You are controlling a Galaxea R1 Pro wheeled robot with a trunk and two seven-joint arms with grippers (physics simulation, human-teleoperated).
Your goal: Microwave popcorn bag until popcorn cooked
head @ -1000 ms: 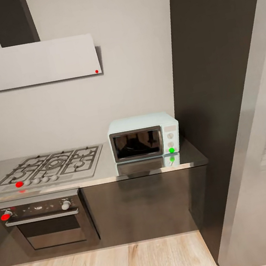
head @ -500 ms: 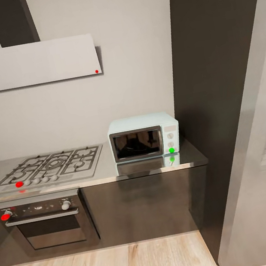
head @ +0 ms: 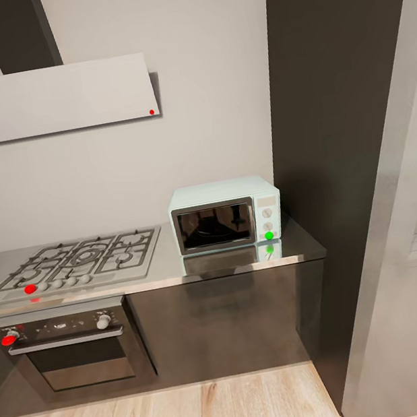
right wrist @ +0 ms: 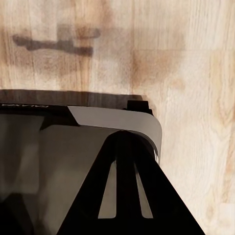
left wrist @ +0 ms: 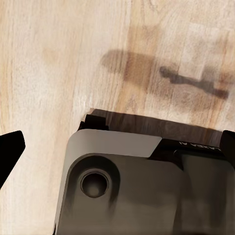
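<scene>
Fingers of the left gripper showed as two black tips (left wrist: 11,147) at the left wrist view's side edges, over pale grained wood floor (left wrist: 58,58) and the robot's grey rounded base (left wrist: 127,186); they were wide open. Across the right wrist view a black slotted finger (right wrist: 128,196) lay over that base, its state unclear. From the head view, the boxy mint-blue microwave (head: 226,213), dark glass door shut, sat on the glossy grey countertop (head: 171,270) beside the grated gas hob (head: 74,259).

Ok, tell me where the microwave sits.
Head view: the microwave stands at the countertop's right end, between the gas hob and the tall dark cabinet.
</scene>
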